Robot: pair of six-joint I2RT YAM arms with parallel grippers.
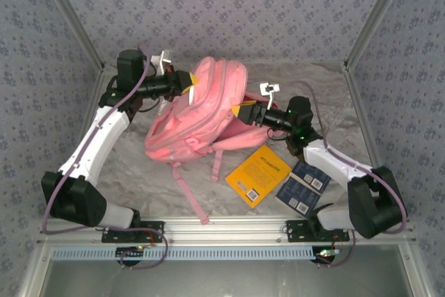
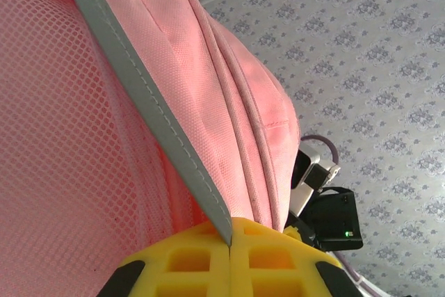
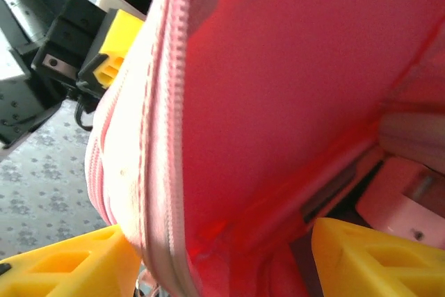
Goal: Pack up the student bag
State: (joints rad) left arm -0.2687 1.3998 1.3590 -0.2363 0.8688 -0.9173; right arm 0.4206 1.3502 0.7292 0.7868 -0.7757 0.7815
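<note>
Left gripper [image 2: 229, 240] is clamped on the grey-white trim [image 2: 139, 95] of the student bag [image 1: 198, 113], which slumps mid-table toward the back. Right gripper [image 3: 222, 255] has fingers apart, straddling the zip edge [image 3: 163, 102] w/o pinching it. You've got some things packed as far as I can judge; yellow book [image 1: 259, 174] and two dark-blue booklets [image 1: 304, 186] lie flat on the table [image 1: 132, 172], btwn bag and right arm base. Bag interior is partly visible, with a pink box-like item in it. Room: open table front-left; back-left corner post [image 1: 73, 22] is near the left wrist. Pink strap [image 1: 189, 193] trails to the front rail [image 1: 229, 226]; snag risk.
</note>
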